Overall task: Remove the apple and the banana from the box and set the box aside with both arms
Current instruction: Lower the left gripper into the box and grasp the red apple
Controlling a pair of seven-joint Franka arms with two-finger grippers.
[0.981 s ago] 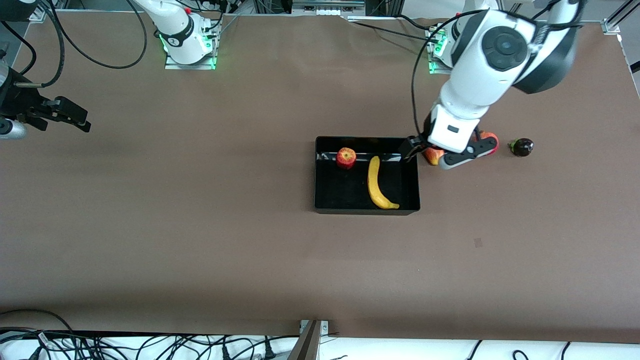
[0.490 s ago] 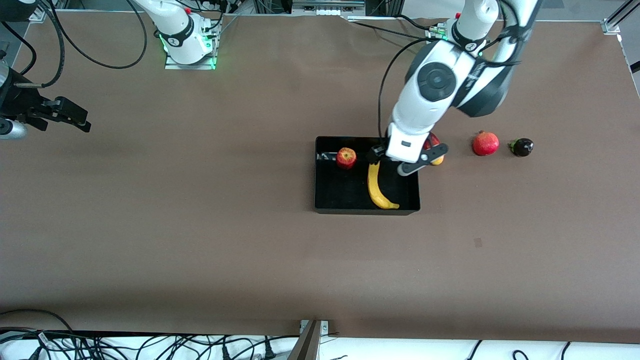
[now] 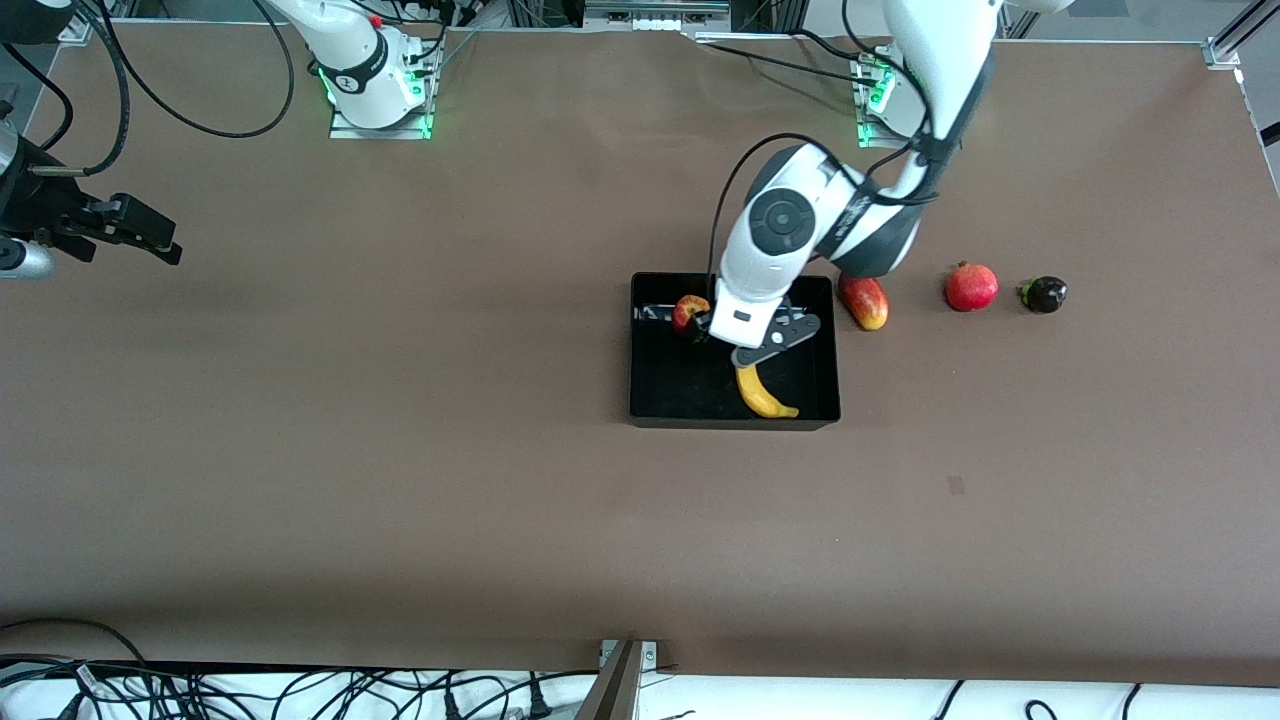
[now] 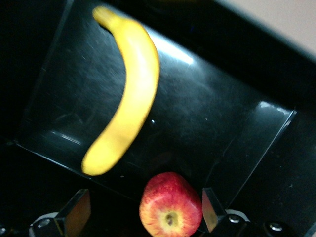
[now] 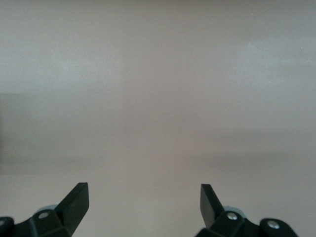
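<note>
Red apple [image 4: 171, 205] between spread left fingers [image 4: 211, 207] (untouched).

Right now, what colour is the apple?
Red with yellow patches, best in the left wrist view.

The left arm bends down from its base, its left gripper [image 3: 745, 340] low with fingers [image 4: 74, 212] spread wide — the right gripper [image 3: 125, 232] waits aside, likewise spread.
</note>
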